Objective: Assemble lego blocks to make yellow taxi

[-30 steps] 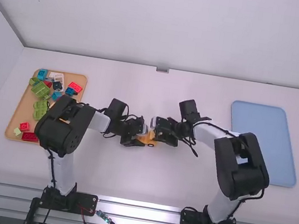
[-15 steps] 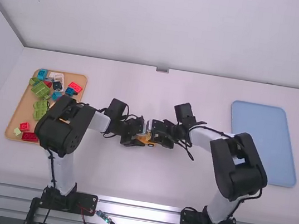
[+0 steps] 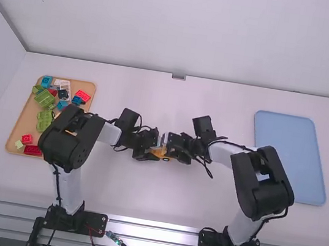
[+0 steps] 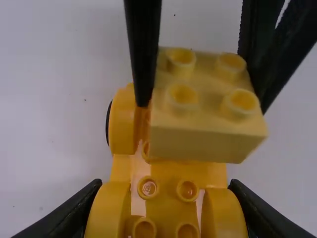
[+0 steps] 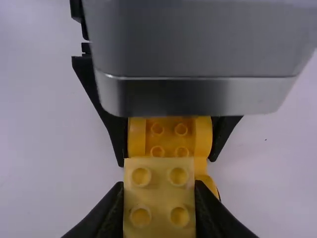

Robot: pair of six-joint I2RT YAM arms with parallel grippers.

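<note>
Your left jaws grip the chassis at the counter's centre, judged largely built; your right jaws grip a yellow block above it, apparently unseated, leaving pressing and perhaps delivery to the mat at three o'clock.

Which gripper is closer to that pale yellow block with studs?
The right gripper: its fingers hold the pale yellow block between them. The left gripper is farther off, its fingers around the orange car base.

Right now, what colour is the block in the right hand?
The block is pale yellow, seen best in the right wrist view.
</note>
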